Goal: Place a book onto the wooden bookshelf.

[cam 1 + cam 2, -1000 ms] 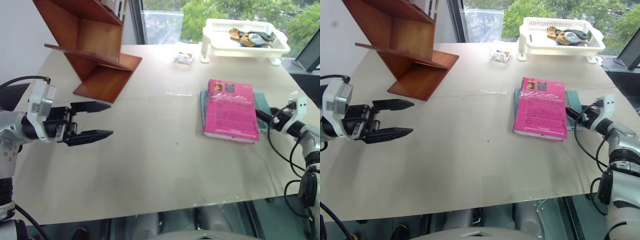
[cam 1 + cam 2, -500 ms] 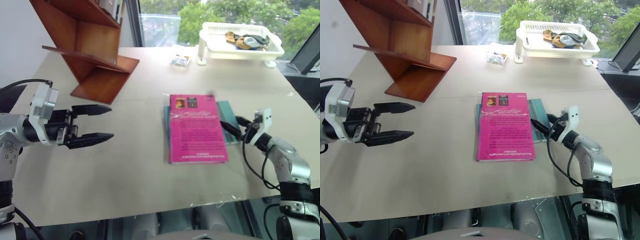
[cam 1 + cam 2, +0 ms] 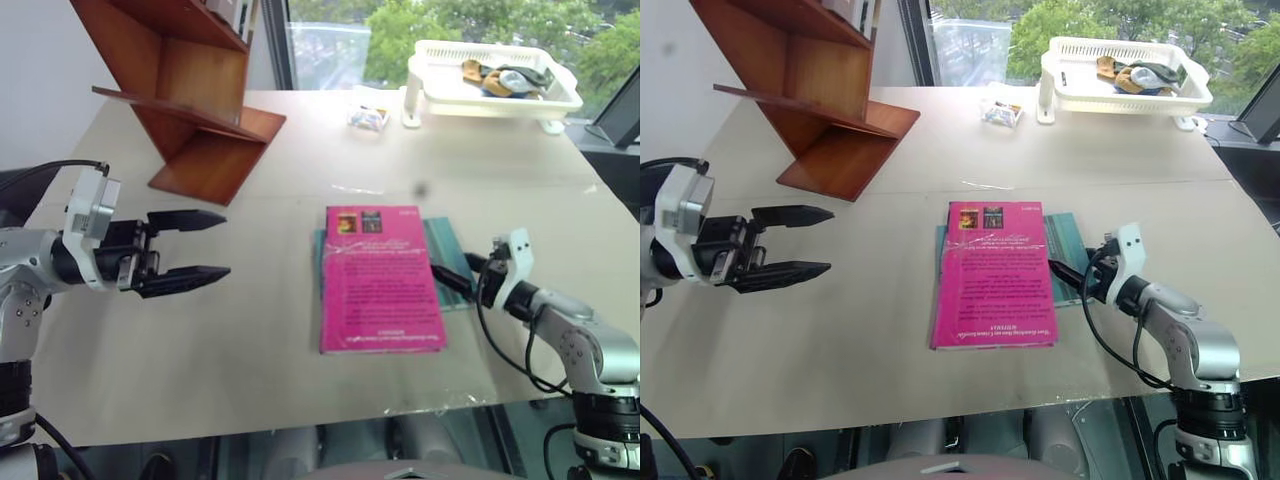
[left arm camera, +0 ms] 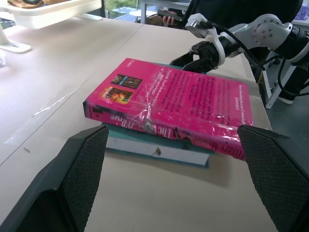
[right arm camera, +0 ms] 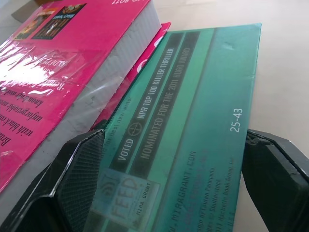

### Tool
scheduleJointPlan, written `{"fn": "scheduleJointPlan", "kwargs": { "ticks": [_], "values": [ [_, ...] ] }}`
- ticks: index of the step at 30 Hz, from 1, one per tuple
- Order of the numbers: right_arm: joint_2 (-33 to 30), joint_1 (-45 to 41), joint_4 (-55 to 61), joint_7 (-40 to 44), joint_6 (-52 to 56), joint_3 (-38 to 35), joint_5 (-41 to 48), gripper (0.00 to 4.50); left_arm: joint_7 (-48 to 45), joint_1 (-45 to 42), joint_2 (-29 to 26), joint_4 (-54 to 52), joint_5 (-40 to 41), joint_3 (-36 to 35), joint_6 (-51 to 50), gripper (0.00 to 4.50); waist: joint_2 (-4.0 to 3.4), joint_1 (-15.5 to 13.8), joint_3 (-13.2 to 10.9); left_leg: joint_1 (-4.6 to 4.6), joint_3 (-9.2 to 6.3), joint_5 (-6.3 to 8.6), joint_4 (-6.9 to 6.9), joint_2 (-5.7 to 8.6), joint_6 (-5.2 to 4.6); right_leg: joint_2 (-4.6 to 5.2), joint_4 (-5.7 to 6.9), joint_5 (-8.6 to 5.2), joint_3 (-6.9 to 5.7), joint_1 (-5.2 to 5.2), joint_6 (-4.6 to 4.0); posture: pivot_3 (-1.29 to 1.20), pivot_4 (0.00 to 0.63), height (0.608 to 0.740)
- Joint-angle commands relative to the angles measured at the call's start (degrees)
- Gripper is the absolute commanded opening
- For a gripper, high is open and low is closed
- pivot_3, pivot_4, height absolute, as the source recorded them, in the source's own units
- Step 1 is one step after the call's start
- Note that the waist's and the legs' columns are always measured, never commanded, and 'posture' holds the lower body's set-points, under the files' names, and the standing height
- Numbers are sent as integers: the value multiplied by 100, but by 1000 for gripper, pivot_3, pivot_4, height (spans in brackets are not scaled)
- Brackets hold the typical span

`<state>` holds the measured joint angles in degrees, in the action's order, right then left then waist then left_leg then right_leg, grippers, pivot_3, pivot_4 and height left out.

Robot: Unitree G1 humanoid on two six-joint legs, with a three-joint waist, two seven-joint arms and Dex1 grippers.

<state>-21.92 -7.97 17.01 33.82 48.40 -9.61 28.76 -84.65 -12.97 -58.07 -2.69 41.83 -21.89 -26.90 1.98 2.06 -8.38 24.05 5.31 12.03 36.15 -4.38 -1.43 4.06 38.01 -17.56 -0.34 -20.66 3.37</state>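
The pink book [image 3: 380,275] lies flat at the table's middle, on top of a thinner teal book [image 3: 446,262] that juts out to its right. My right gripper [image 3: 455,270] is open at the books' right edge. Its fingers [image 5: 72,183] spread wide over the teal cover, one beside the pink book's white page edge [image 5: 120,72]. My left gripper [image 3: 225,244] hovers open and empty left of the books, pointing toward them. The pink book's spine [image 4: 159,128] faces it. The wooden bookshelf [image 3: 190,95] stands at the table's far left corner.
A white basket [image 3: 495,95] holding small items stands at the far right by the window. A small wrapped packet [image 3: 367,117] lies left of it. Some books [image 3: 232,12] stand in the shelf's top compartment. Bare tabletop [image 3: 270,320] lies between my left gripper and the books.
My right gripper has moved left and toward the front edge, and both books have slid with it from the table's right side to its middle, turning slightly. The left gripper held still.
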Motion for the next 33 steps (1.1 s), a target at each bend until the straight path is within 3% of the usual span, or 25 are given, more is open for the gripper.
{"fn": "scheduleJointPlan", "kwargs": {
  "ticks": [1, 7, 13, 22, 29, 33],
  "values": [
    [123, 60, 262, -331, 160, 78, 86, 4435, -1, -9, -5, -67, 18, -56, 74, 4500, -1, 1, 0, 0, 1, 0, 0, 1, 0, 0, 0, 0, 0, -1, 0, 0, 150, 740],
    [114, -275, 152, -905, -296, -384, -126, 4435, 11, -16, 6, -72, 18, -51, 58, 4500, -24, 6, -15, 2, 9, 0, 1, 8, 0, 1, 1, 1, 7, -7, 1, 0, 150, 740],
    [-334, -321, 44, -620, -727, -622, -111, 4435, 14, -54, 11, -17, -12, -34, 75, 4500, -52, -68, -32, 87, 12, -4, 14, 16, 1, -2, 20, 2, 14, -86, 3, 0, 150, 740],
    [-1876, 194, 16, 1967, -2469, -106, -247, 4435, 11, -131, -7, 64, -53, 2, 89, 4500, -66, -122, -41, 83, 58, -2, 17, 14, -2, -11, 27, 0, 28, -96, 6, 0, 150, 740],
    [-2264, 13, -122, 2837, -2668, 691, -390, 4435, -14, -172, -15, 84, -76, -9, 85, 4500, -65, -129, -41, 77, 59, -3, 29, 14, -2, -12, 51, -1, 33, -97, 5, 0, 150, 740],
    [-2151, -149, 34, 2815, -2577, 1047, -409, 4435, 6, -25, 12, -22, -54, -104, 63, 4500, -65, -125, -41, 77, 58, -3, 31, 14, -1, -12, 51, -1, 36, -98, 5, 0, 150, 740]
  ]
}}
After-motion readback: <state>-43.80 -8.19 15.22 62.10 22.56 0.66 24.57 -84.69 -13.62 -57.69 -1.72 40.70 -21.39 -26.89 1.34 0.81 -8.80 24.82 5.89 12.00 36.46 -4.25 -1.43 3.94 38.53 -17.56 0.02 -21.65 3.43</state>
